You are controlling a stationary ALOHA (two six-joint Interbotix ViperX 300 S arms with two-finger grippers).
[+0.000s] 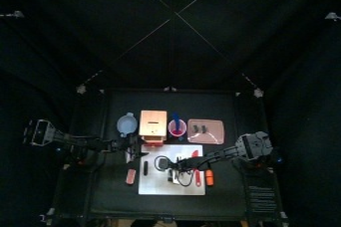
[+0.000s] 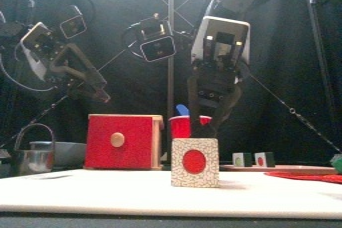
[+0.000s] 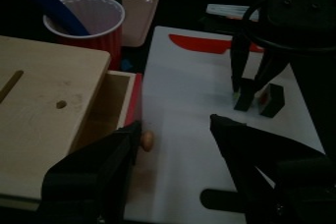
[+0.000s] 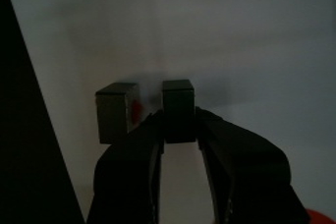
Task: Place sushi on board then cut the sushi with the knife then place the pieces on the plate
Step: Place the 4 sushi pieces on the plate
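Black curtains ringed the desk, where we saw two sushi pieces [image 4: 118, 110] standing together mid white board [image 1: 158, 183], the right pincer [image 4: 178, 118] closed around one of them, probably to carry it to the pink plate [image 1: 208, 128], the left pincer [image 3: 174, 130] hanging released over the board's left edge.

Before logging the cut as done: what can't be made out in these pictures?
Whether the two sushi pieces were cut apart with the knife: the pictures show only this moment.
Number of sushi pieces: front view shows one end face, hiding any behind it; top view too small.
Red shapes on the board: top view, too small to name.
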